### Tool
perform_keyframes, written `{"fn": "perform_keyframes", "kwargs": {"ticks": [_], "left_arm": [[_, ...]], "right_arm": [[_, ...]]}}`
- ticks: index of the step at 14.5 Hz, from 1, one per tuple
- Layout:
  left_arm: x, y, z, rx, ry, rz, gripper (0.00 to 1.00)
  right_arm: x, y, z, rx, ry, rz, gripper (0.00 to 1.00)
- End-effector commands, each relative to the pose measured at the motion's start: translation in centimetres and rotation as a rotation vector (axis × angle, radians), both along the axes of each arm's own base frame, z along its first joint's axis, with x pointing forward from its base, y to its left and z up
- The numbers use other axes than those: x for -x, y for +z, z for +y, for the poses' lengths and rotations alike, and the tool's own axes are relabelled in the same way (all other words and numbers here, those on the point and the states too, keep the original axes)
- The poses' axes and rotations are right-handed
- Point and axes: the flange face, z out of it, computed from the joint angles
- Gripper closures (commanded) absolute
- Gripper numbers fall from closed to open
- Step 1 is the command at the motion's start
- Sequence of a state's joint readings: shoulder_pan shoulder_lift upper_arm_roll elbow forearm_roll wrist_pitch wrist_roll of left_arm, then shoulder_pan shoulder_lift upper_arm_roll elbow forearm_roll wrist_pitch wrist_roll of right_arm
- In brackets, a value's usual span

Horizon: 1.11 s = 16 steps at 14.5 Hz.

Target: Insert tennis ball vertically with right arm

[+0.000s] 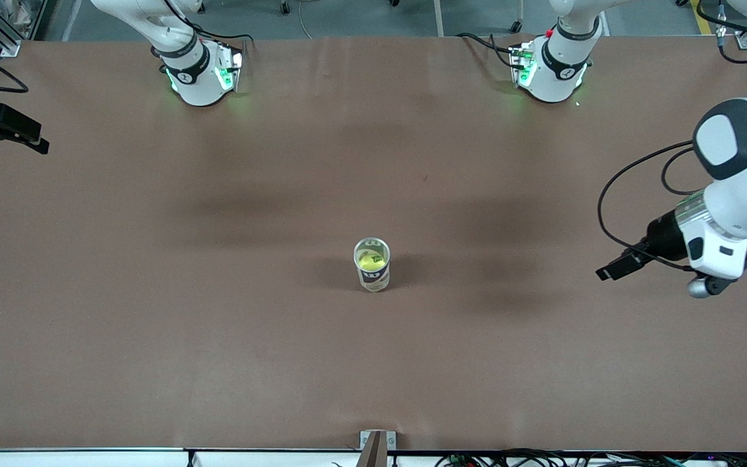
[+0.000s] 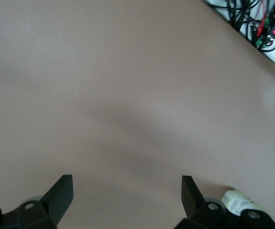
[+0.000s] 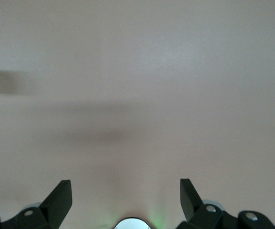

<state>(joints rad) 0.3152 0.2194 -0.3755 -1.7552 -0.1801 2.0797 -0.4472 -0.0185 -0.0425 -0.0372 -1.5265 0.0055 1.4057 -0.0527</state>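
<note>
A clear plastic tennis ball can [image 1: 371,264] stood upright near the middle of the brown desk [image 1: 218,324], somewhat closer to the front-camera edge than to the edge where the arm bases were mounted. Inside it sat a yellow-green tennis ball [image 1: 372,261], visible through the open top; some dark print showed on the ball but was too small to read. A dark band wrapped the can's lower half with pale lettering that could not be made out either. The left pincer [image 2: 127,194] hung over the left arm's end of the desk, its two black fingers [image 2: 61,194] spread wide with nothing between them, only bare desk surface below; a slice of a pale labelled cylinder [image 2: 239,201] peeked in beside one finger in the left wrist view. The right pincer [image 3: 126,196] was likewise spread and empty, held over the right arm's end of the desk, its fingertips [image 3: 60,196] framing plain brown surface. Neither pincer touched the can or the ball.
</note>
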Motion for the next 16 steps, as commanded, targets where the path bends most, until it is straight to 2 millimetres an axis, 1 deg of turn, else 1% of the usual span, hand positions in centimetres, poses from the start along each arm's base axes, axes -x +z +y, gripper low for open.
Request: {"fn": "perform_keyframes", "kwargs": {"ticks": [1, 2, 3, 5, 7, 9, 11, 14, 16], "left_arm": [[1.4, 3.6, 1.5, -0.059, -0.142, -0.047, 0.0], [1.6, 4.1, 1.8, -0.08, -0.197, -0.061, 0.0], [1.9, 5.1, 2.5, -0.123, -0.246, -0.082, 0.0], [2.4, 6.5, 2.8, -0.165, -0.327, -0.102, 0.0], [2.5, 9.1, 3.0, -0.194, -0.355, -0.089, 0.0], [2.7, 12.5, 3.1, -0.221, -0.373, -0.074, 0.0], [3.0, 14.4, 3.2, -0.219, -0.373, -0.047, 0.0], [3.8, 14.6, 2.9, -0.213, -0.383, 0.007, 0.0], [4.1, 14.5, 3.3, -0.21, -0.38, 0.035, 0.0]], "right_arm": [[1.8, 1.3, -0.7, -0.021, -0.007, -0.008, 0.0], [2.1, 1.6, -0.8, -0.021, -0.008, -0.011, 0.0], [2.1, 1.7, -0.7, -0.021, -0.007, -0.014, 0.0], [2.1, 1.7, -0.7, -0.021, -0.005, -0.014, 0.0], [2.0, 1.8, -0.4, -0.021, 0.002, -0.018, 0.0], [2.1, 1.8, -0.2, -0.012, 0.009, -0.018, 0.0], [2.1, 1.8, -0.2, -0.009, 0.016, -0.016, 0.0], [2.3, 2.0, -0.2, -0.009, 0.016, -0.018, 0.0], [2.4, 2.1, -0.2, -0.009, 0.016, -0.019, 0.0]]}}
